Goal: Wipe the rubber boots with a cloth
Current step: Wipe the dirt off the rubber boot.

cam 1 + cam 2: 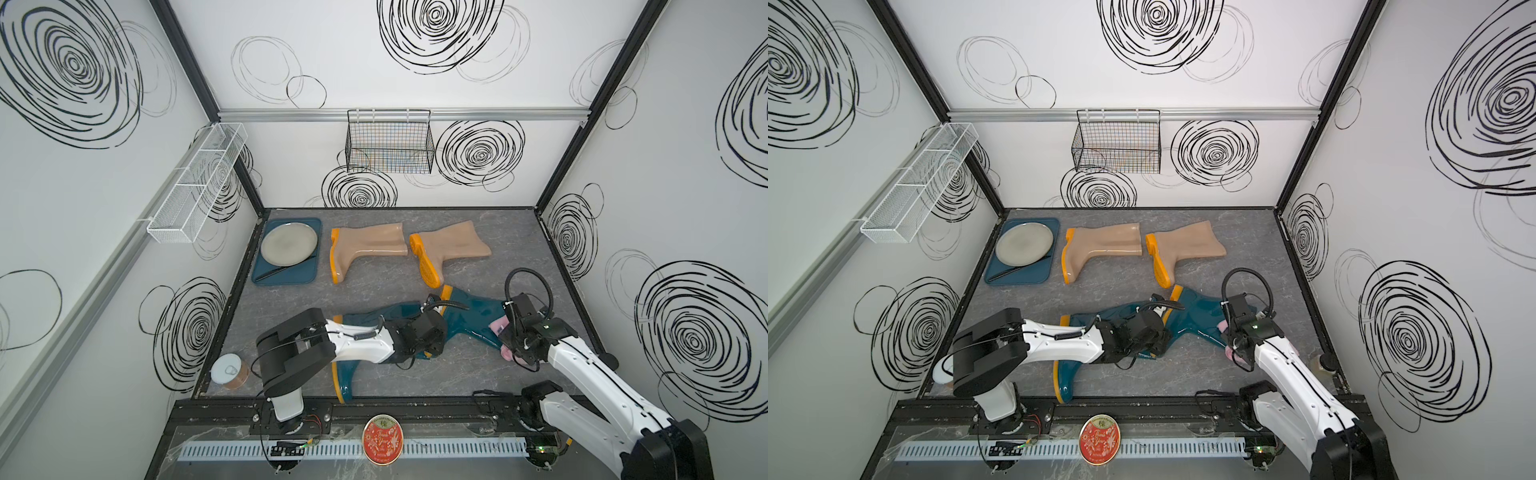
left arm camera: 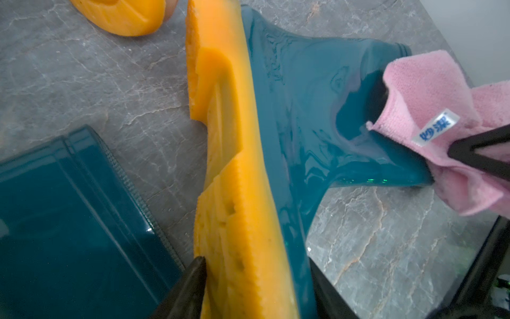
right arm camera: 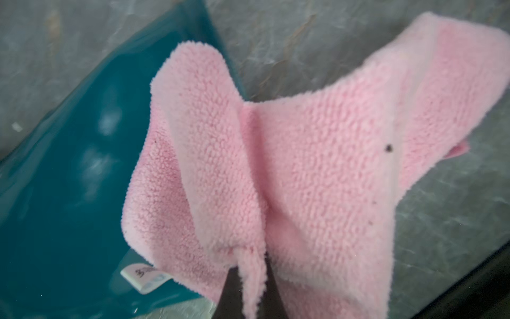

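Two beige-tan rubber boots (image 1: 365, 245) (image 1: 453, 245) lie on their sides at the back. Two dark teal boots lie in front of them, one (image 1: 345, 374) partly under my left arm, the other (image 1: 473, 316) to its right. My left gripper (image 2: 255, 259) grips the foot of the right teal boot (image 2: 298, 110), one finger on the orange sole (image 2: 229, 165), one on the teal side. My right gripper (image 3: 252, 265) is shut on a fold of the pink cloth (image 3: 303, 165), which rests against that boot's shaft (image 3: 69, 193). In both top views the cloth (image 1: 500, 325) (image 1: 1224, 326) is mostly hidden by the right wrist.
A teal tray (image 1: 309, 270) with a grey plate (image 1: 289, 243) and a knife sits back left. A lidded can (image 1: 228, 370) stands front left, a small jar (image 1: 1323, 365) front right, a red tin (image 1: 382, 442) on the front rail. Wire baskets (image 1: 388, 141) (image 1: 199, 183) hang on the walls.
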